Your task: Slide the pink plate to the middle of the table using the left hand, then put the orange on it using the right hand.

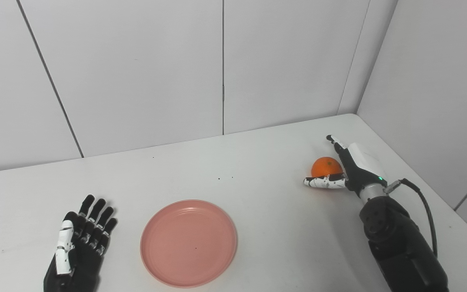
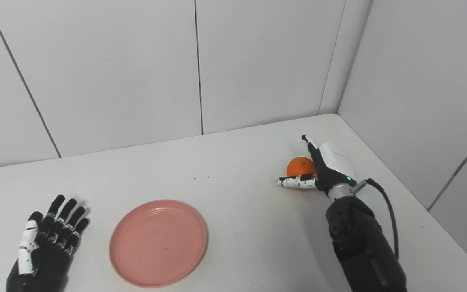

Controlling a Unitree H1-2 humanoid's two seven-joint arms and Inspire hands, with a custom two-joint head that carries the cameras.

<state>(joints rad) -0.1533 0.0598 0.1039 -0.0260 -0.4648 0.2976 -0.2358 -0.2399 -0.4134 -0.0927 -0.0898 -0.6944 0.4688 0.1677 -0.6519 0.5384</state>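
The pink plate [image 1: 189,242] lies flat on the white table [image 1: 266,162], near the front edge and a little left of centre. My left hand [image 1: 80,239] rests open on the table to the left of the plate, fingers apart, not touching it. The orange [image 1: 326,166] sits on the table at the far right. My right hand [image 1: 345,168] is open around it: the thumb lies in front of the orange and the fingers reach past its right side. The orange still rests on the table.
White wall panels close the table's back and right sides, meeting in a corner behind the orange. A black cable [image 1: 426,211] loops from the right wrist. A few small dark specks [image 1: 225,177] lie mid-table.
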